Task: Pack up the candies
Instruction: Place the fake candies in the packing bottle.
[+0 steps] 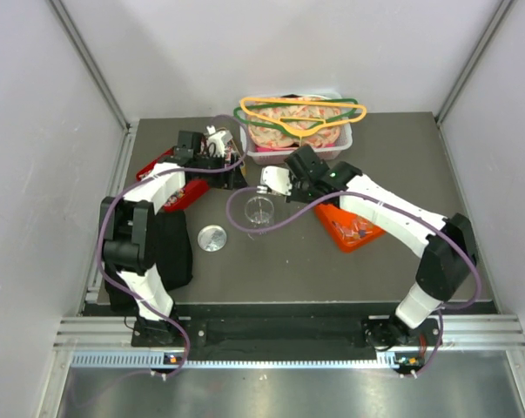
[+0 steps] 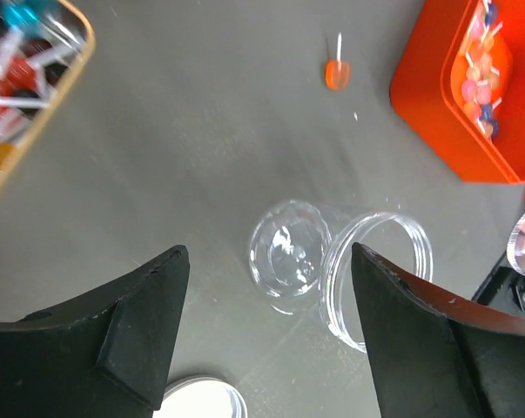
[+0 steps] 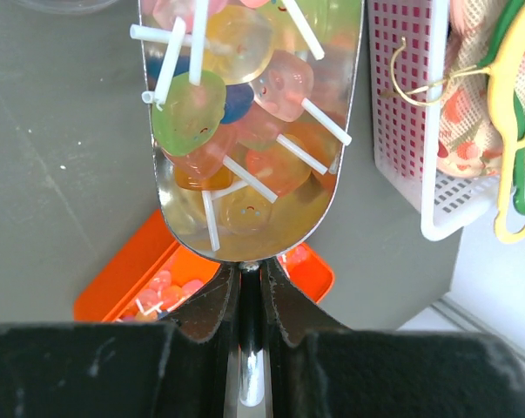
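My right gripper is shut on the handle of a metal scoop. The scoop holds several candies, coloured sweets on white sticks. It hangs just above and behind the clear open jar, which holds no candy. My left gripper is open and empty, hovering left of the jar, with the jar seen between its fingers. More candies lie in the orange tray. One loose orange candy lies on the table.
The jar's lid lies front left of the jar. A red tray with candies sits under my left arm. A white basket with coloured hangers stands at the back.
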Action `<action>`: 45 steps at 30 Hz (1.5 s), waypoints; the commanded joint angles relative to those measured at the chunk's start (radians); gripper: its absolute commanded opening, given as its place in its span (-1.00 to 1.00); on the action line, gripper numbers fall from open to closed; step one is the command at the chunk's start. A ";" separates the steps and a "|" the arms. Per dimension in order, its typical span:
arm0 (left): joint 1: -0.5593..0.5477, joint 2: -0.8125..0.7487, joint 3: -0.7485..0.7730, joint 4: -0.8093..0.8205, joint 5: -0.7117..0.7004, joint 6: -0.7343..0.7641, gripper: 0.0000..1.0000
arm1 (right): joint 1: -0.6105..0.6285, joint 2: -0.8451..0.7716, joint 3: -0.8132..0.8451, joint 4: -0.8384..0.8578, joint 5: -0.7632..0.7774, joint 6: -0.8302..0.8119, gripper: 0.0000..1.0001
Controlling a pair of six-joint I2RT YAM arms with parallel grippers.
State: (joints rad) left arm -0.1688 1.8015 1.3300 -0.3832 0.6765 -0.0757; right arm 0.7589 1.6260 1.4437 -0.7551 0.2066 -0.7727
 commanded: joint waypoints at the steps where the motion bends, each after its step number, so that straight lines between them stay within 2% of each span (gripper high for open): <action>1: -0.001 -0.047 -0.048 0.076 0.052 -0.009 0.59 | 0.048 0.037 0.069 0.000 0.069 -0.046 -1.00; 20: -0.003 -0.034 -0.092 0.135 0.058 -0.064 0.60 | 0.146 0.067 0.035 -0.033 0.198 -0.180 -1.00; 45: -0.006 -0.033 -0.089 0.148 0.069 -0.076 0.60 | 0.186 0.132 0.026 -0.020 0.329 -0.310 -1.00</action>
State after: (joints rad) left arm -0.1715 1.8015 1.2377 -0.2848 0.7185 -0.1547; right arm 0.9199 1.7504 1.4528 -0.7918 0.4877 -1.0485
